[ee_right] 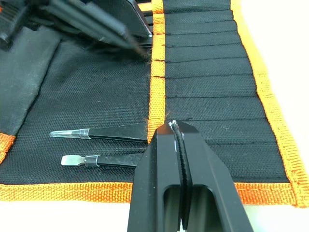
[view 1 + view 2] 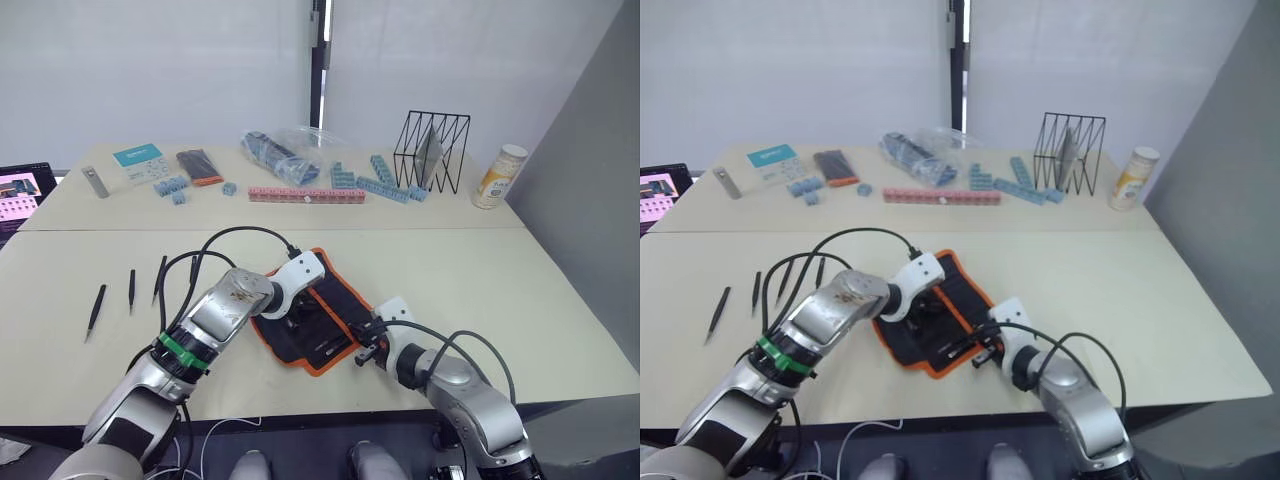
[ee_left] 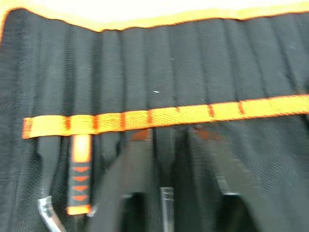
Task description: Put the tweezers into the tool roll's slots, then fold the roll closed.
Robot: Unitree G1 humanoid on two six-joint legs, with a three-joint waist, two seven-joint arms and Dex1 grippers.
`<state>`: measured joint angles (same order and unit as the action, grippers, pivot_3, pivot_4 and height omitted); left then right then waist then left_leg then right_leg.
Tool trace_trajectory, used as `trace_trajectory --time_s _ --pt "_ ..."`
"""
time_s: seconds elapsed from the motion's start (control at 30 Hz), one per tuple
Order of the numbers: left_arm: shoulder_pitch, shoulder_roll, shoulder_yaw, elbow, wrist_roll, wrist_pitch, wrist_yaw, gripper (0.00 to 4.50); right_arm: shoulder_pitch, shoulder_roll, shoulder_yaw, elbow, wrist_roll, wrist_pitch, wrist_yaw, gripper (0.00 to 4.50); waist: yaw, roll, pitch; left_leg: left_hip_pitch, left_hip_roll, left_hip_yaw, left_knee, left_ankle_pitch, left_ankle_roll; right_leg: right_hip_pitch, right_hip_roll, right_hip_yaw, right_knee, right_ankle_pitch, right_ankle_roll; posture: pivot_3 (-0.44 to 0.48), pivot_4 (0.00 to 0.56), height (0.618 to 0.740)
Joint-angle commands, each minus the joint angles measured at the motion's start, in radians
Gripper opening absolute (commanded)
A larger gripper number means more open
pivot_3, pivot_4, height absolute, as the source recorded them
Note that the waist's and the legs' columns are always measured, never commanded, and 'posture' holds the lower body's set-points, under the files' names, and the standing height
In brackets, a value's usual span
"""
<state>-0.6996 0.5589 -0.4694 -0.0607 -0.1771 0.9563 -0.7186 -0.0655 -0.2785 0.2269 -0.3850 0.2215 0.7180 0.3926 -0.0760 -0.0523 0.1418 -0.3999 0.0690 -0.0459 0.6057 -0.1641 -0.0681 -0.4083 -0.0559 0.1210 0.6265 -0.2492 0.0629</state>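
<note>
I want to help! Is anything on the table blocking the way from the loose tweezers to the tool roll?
Only my left arm and its cable reach between them. The tweezers sit on bare table, left of the tool roll. Only the two claws, working over the roll's slots, cover part of it.

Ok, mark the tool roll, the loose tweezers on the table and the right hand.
tool roll [image 2: 338, 290]: left eye view, black inner face.
loose tweezers [image 2: 95, 309]: left eye view, leftmost one's shaft.
right hand [image 1: 177, 126]: right wrist view, fingertips.

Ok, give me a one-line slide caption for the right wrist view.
Right end effector shut at the open tool roll's slots, two tweezers already sleeved.
</note>
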Motion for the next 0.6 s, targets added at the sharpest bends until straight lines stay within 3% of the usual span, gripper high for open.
trace_trajectory --time_s 0.03,0.17,0.23,0.3,0.6 --pt "-0.005 0.057 0.105 -0.093 -0.032 0.066 -0.023 3.16 0.042 -0.007 0.047 0.081 -0.009 0.074 0.002 0.0 0.001 0.0 0.001 0.0 0.0 0.0 0.0 0.0 0.0 -0.001 0.0 0.0 0.001 0.0 0.0 0.0 0.15 0.717" --pt "0.002 0.091 0.242 -0.172 -0.107 0.137 -0.038 4.48 0.035 -0.003 0.051 0.09 -0.012 0.072 0.001 0.0 0.005 0.0 0.002 -0.002 0.0 -0.002 0.001 0.0 0.0 -0.005 0.0 0.0 0.0 0.0 -0.001 0.0 0.15 0.717" --pt "0.03 0.098 0.336 -0.201 -0.148 0.139 -0.037 4.48 0.034 -0.002 0.055 0.093 -0.013 0.071 0.002 0.0 0.002 0.0 0.002 -0.003 0.0 -0.001 0.001 0.0 0.0 -0.008 0.0 0.0 -0.002 0.0 -0.001 0.0 0.15 0.717" --pt "0.113 0.073 0.506 -0.239 -0.214 0.06 -0.036 4.48 0.031 -0.002 0.056 0.098 -0.015 0.067 0.004 0.0 -0.003 0.0 0.002 -0.005 0.0 0.0 0.0 0.0 0.0 -0.009 0.0 0.001 -0.002 0.0 -0.001 0.0 0.15 0.717" --pt "0.594 0.169 0.989 -0.207 -0.26 -0.247 -0.11 4.48 0.037 -0.03 0.039 0.103 -0.02 0.051 0.025 0.0 -0.002 0.0 0.003 -0.005 0.001 0.0 -0.005 0.003 0.004 -0.014 0.0 -0.001 0.001 -0.001 -0.003 0.0 0.15 0.717"
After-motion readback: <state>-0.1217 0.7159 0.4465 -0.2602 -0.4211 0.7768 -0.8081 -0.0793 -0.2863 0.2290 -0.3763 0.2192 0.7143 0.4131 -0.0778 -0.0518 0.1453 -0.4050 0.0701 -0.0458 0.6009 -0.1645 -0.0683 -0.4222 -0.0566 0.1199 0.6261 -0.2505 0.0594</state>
